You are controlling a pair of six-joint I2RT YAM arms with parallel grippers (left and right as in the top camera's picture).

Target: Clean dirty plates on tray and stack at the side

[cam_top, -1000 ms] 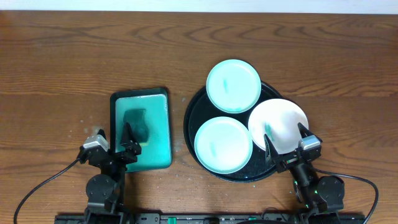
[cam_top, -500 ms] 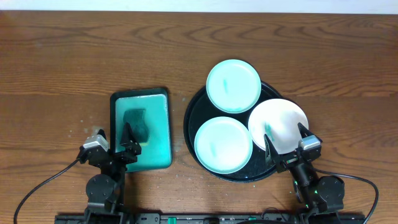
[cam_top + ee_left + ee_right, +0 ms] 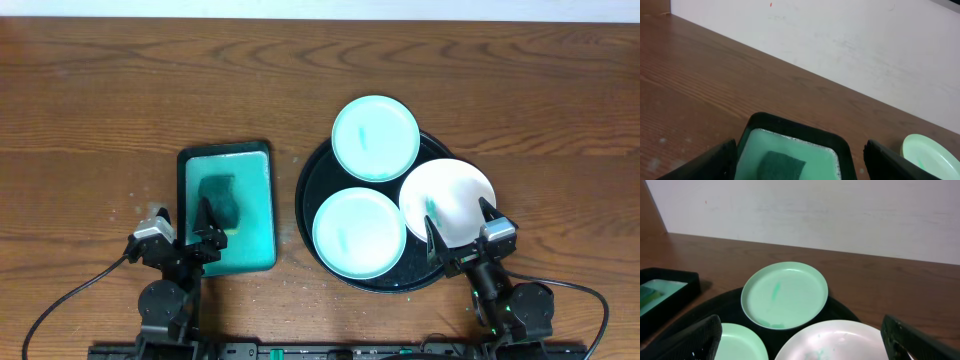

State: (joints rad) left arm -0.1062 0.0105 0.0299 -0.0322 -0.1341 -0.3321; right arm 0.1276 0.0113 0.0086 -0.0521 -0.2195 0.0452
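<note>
Plates green-smeared on glossy black tray; both end effectors apart, empty.

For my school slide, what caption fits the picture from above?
Three smeared plates wait on the black tray; both arms rest with open fingers.

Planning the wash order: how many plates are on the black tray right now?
3. A mint plate at the tray's far edge, a second mint plate at its near left, and a white plate on its right. None appear hidden.
</note>
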